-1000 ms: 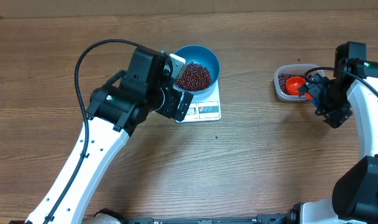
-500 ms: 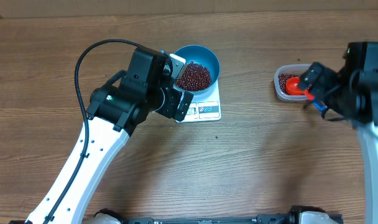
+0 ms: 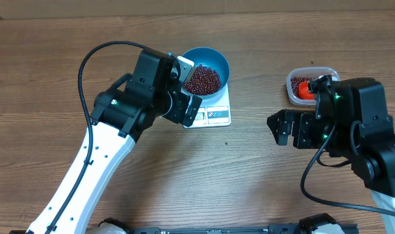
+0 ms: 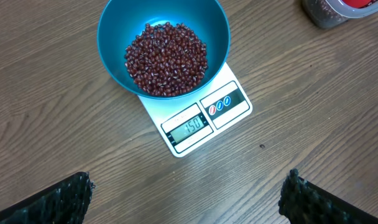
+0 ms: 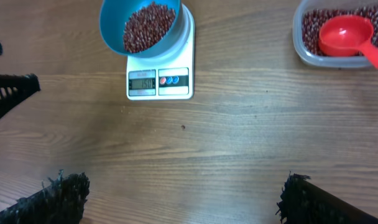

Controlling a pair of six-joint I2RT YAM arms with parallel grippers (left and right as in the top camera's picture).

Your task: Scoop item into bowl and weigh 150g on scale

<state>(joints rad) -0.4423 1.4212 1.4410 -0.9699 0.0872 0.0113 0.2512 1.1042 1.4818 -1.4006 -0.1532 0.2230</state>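
The blue bowl (image 3: 223,62) stands on the white scale (image 3: 218,115), holding a heap of dark red beans (image 3: 203,79). In the left wrist view the beans (image 4: 167,59) cover only part of the bowl's bottom, and the scale (image 4: 229,78) display reads 150. My left gripper (image 3: 190,91) hovers beside the bowl's near-left side, open and empty (image 4: 188,179). My right gripper (image 3: 280,127) is open over bare table right of the scale, with nothing between its fingers (image 5: 183,180). The right wrist view also takes in the bowl (image 5: 109,25) and the scale (image 5: 188,37).
A clear plastic tub (image 3: 292,88) with more beans and a red scoop (image 3: 306,88) lying in it sits at the right, behind my right arm. In the right wrist view the tub (image 5: 301,37) and the scoop (image 5: 344,34) are at the top right.
My right arm has swung away from the tub towards the table's middle, its gripper now pointing left. The red scoop stays in the tub. The left arm has not moved.
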